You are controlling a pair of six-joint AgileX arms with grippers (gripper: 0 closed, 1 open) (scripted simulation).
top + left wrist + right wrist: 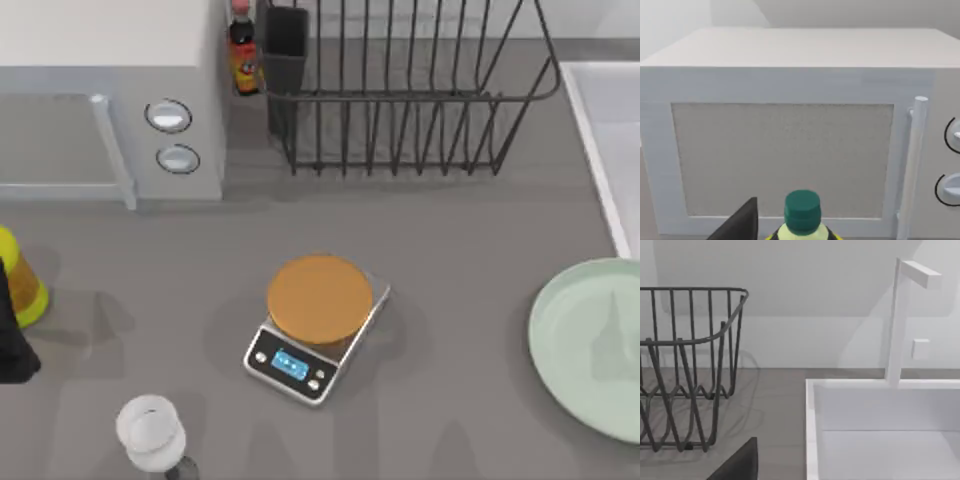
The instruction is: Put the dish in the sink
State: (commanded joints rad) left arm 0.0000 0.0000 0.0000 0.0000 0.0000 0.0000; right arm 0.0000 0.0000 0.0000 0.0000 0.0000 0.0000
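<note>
Dish point(590, 345) lies flat on the bench point(450, 250) at its right edge, partly cut off by the frame, just in front of the sink point(605, 130), which occupies the bench's rear right corner; sink basin with white faucet point(897, 325) also seen from the right wrist. Kitchen scale point(315, 325) sits mid-bench, black wire dish rack point(400, 90) at the rear edge, microwave point(110, 100) in the rear left corner. Left arm parked at the left edge by a yellow bottle point(20, 280); cannot tell the state of either gripper.
</note>
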